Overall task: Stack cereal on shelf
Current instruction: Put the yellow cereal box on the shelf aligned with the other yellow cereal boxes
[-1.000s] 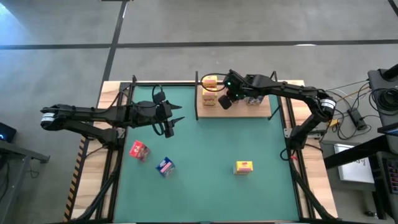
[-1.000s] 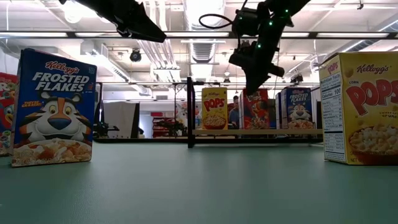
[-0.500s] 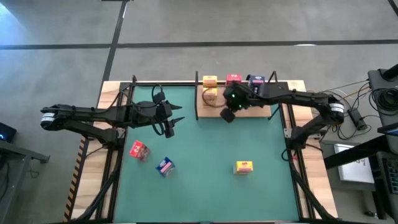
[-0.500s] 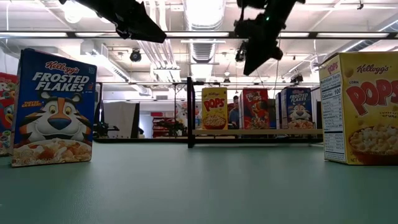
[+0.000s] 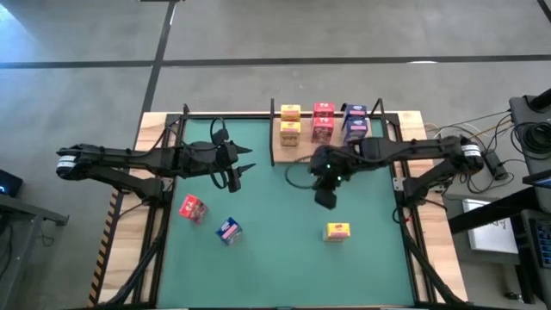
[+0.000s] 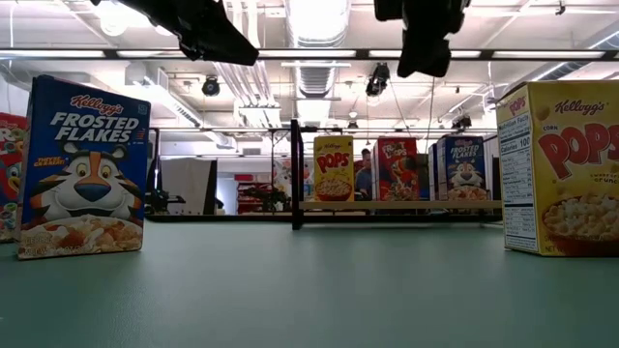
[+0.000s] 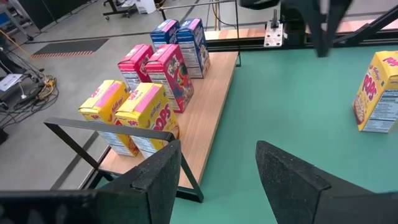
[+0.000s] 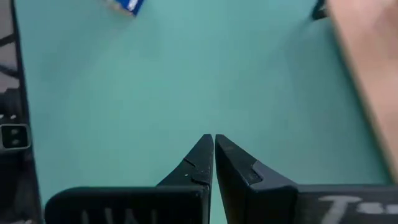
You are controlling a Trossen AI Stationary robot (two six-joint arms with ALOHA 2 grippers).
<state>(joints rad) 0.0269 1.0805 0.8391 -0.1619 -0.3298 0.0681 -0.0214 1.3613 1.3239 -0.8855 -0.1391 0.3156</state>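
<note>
The shelf point(image 5: 331, 146) lies at the far edge of the tabletop point(image 5: 275, 250), and everything else is placed from it. Six cereal boxes stand on it in three pairs: two yellow boxes point(image 5: 291, 123) at its left end, two red boxes point(image 5: 324, 120) in the middle, two blue boxes point(image 5: 356, 121) at its right end. In the left wrist view the same pairs show in a row along the board, yellow point(image 7: 130, 118), red point(image 7: 158, 71), blue point(image 7: 180, 40).

Three boxes lie off the shelf on the green mat. A yellow box point(image 5: 337, 231) stands well in front of the shelf, towards the near edge. A red box point(image 5: 193, 208) and a blue box point(image 5: 228, 230) sit near each other, far to the shelf's left and nearer the front.

The right gripper point(image 5: 326, 196) hangs above the mat just in front of the shelf, between it and the loose yellow box. Its fingers point(image 8: 245, 171) are pressed together and hold nothing.

The left gripper point(image 5: 237, 175) waits above the mat to the left of the shelf, its fingers point(image 7: 283, 177) spread apart and empty.
</note>
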